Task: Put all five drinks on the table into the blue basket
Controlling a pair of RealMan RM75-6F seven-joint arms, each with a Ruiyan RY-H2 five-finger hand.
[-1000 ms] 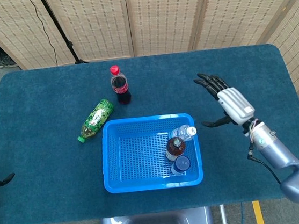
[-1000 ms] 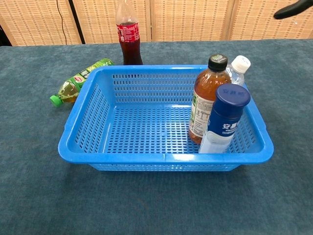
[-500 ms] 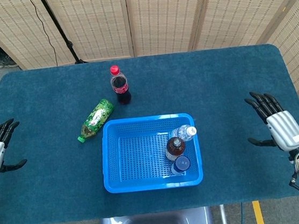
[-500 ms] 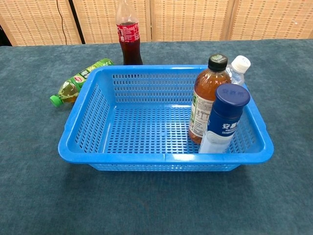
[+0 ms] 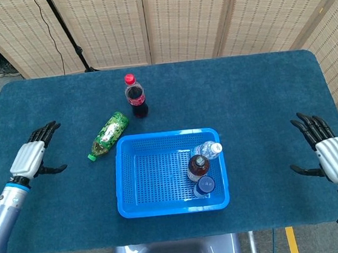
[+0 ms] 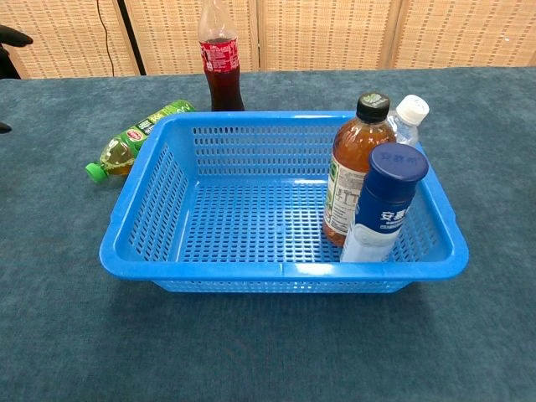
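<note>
The blue basket (image 5: 156, 174) (image 6: 209, 218) sits at the table's middle front. In its right end stand a brown tea bottle (image 5: 197, 168) (image 6: 353, 167), a clear water bottle (image 5: 209, 150) (image 6: 407, 117) and a blue-capped bottle (image 5: 204, 186) (image 6: 381, 205). A green bottle (image 5: 109, 134) (image 6: 134, 138) lies on its side just left of the basket. A cola bottle (image 5: 136, 96) (image 6: 219, 57) stands upright behind it. My left hand (image 5: 31, 158) hovers open left of the green bottle. My right hand (image 5: 331, 155) is open at the table's right edge.
The teal table (image 5: 264, 103) is bordered by wicker screens (image 5: 175, 16) at the back. A black stand leg and cable (image 5: 67, 34) run behind the far left edge.
My left hand has moved in from the left edge toward the green bottle. My right hand has drawn back from beside the basket to the right front edge.
</note>
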